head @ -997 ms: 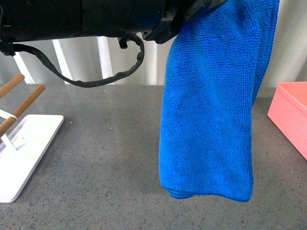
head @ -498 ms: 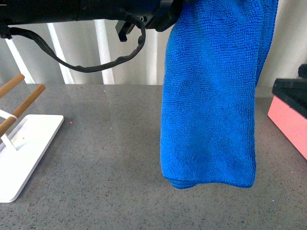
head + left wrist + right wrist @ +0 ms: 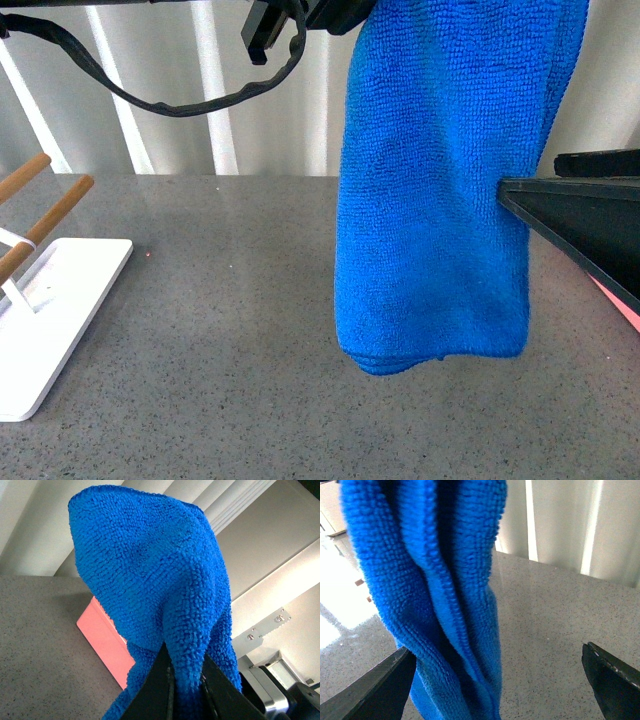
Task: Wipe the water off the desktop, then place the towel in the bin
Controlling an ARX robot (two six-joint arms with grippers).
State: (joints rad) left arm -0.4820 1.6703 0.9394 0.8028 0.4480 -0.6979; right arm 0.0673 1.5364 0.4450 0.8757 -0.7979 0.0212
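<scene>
The towel is pinched aloft in the left gripper; the right gripper is spread, perhaps for handover.

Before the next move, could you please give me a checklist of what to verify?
1. Hold of left gripper on towel: ok, cloth pinched between its fingers.
2. Towel clear of desktop: ok, lower edge hangs free.
3. State of right gripper: ok, open, fingers wide apart.
4. Towel between right fingers: ok, it hangs in the gap between them.
5. Water gone from desktop: cannot tell; no puddle shows, but glare covers part.
6. Way to bin: cannot tell; right gripper hides most of it in front view.
</scene>
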